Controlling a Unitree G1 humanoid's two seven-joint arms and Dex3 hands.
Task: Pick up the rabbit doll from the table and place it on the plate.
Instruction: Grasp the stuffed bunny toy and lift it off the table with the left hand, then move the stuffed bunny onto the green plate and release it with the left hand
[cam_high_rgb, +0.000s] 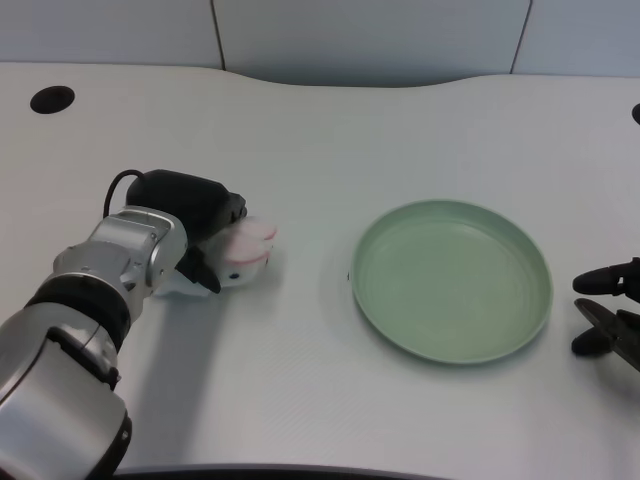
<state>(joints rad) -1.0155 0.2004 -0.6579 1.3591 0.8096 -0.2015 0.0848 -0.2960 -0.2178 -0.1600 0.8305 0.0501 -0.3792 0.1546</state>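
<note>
The rabbit doll (244, 252), white with pink ears, lies on the table at the left of the head view. My left hand (190, 220) lies over it from the left, fingers curled around its body, so only the ears and part of the head show. The doll still rests on the table surface. The green plate (452, 279) sits empty to the right, well apart from the doll and the hand.
A round black hole (52, 98) marks the table's far left corner. My right hand (610, 312) waits at the right edge, just beyond the plate. The table's back edge curves behind the plate.
</note>
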